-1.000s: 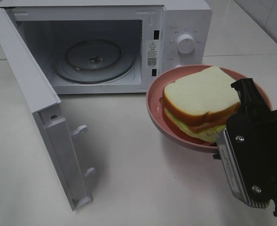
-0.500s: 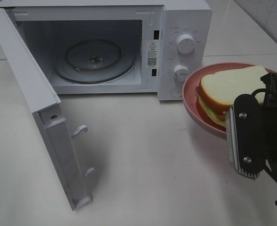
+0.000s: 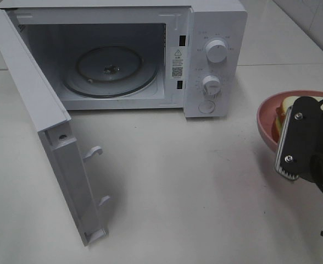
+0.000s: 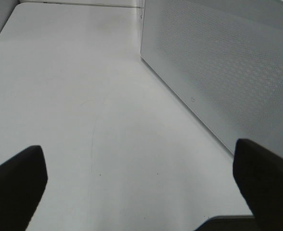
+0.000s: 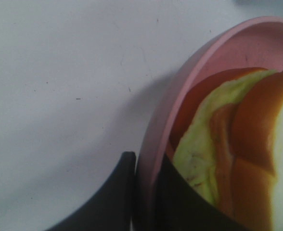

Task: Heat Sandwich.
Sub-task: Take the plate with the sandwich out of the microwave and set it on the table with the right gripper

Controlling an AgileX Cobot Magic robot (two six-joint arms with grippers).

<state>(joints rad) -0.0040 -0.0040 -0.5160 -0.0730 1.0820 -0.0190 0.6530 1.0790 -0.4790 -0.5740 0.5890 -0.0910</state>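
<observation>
The white microwave oven (image 3: 123, 55) stands door-open with its glass turntable (image 3: 110, 70) bare. Right of it, outside, the right gripper (image 5: 144, 192) pinches the round pink plate's (image 5: 189, 67) rim; the plate holds the white-bread sandwich (image 5: 228, 154). The plate is being carried away from the oven. The left gripper (image 4: 136, 185) gapes empty.

A white table (image 3: 205, 192) carries a white microwave (image 3: 216, 22) at its back edge, the door (image 3: 46, 137) swung open toward the front, its lower corner close to the tabletop, the glass turntable (image 3: 109, 70) visible inside.
</observation>
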